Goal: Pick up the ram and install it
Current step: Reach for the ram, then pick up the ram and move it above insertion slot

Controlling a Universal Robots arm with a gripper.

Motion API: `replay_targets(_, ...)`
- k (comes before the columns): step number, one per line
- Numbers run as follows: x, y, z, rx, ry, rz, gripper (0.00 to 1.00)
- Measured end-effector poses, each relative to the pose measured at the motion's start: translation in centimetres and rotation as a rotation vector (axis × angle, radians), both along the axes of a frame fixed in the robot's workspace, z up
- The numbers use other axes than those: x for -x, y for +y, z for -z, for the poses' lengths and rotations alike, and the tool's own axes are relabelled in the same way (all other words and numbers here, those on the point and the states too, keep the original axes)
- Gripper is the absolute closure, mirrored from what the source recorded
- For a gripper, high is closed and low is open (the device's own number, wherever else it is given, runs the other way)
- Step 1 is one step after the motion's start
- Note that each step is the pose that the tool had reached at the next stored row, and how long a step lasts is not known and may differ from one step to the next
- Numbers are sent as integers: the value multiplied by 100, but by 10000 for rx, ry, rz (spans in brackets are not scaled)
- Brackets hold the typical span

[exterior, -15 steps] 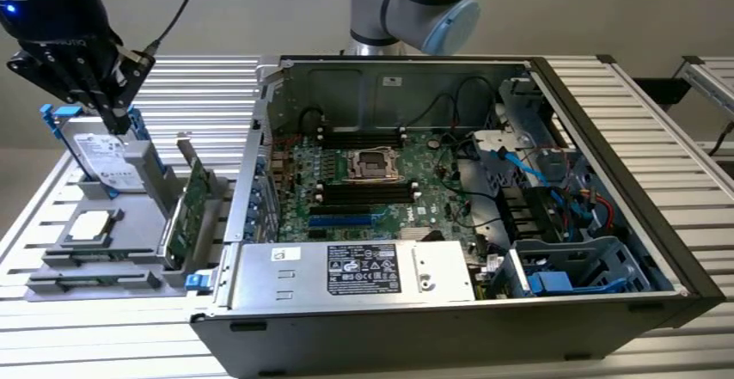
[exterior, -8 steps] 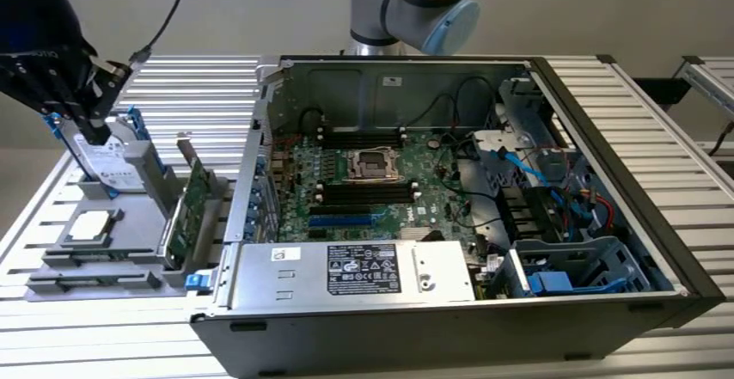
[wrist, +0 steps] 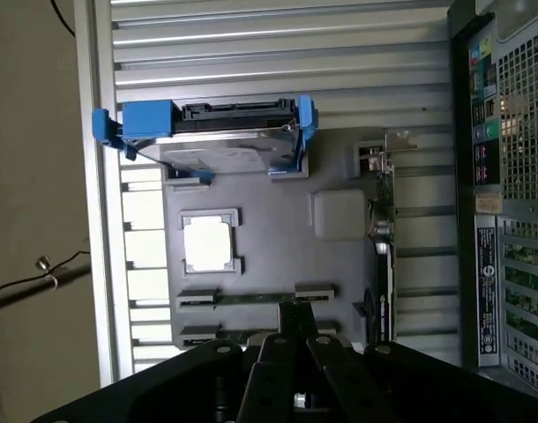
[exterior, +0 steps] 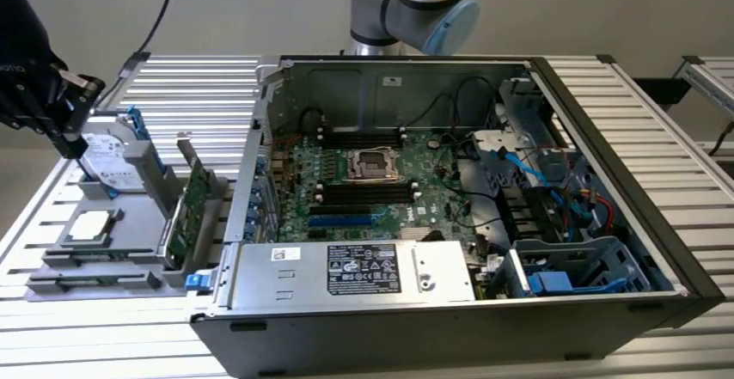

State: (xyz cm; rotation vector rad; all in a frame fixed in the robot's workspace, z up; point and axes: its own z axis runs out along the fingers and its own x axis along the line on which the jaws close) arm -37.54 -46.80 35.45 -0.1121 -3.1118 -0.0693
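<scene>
- My gripper (exterior: 71,147) hangs at the exterior view's left, above the grey holder (exterior: 129,235) and touching nothing. My jaws are pressed together with nothing between them. There is white lettering on my black body, but I cannot read it.
- The silver hard drive (exterior: 109,151) stands on edge in blue rails at the holder's far end. Its label is too small to read.
- A square processor (exterior: 92,224) lies flat in the middle of the holder.
- The ram (wrist: 247,299) stands on its thin edge in a slot of the holder (wrist: 269,256), on the side of the processor away from the hard drive. Its long axis runs across the holder, parallel to the drive's broad face, and one end points toward the expansion card (exterior: 189,211). In the wrist view my closed tips (wrist: 295,310) overlap it near that end.
- The card stands upright along the holder's edge, crosswise to the ram.
- The open computer case (exterior: 596,121) lies to the right, with its motherboard (exterior: 367,177) exposed.
- The power supply's label (exterior: 364,267) carries marks and print, none of it legible.
</scene>
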Motion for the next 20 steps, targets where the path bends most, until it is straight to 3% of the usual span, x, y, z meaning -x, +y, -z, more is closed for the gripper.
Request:
replay_targets(2,33,-27,8,0,1,2,89)
replay_targets(20,31,-28,7,0,2,-1,89)
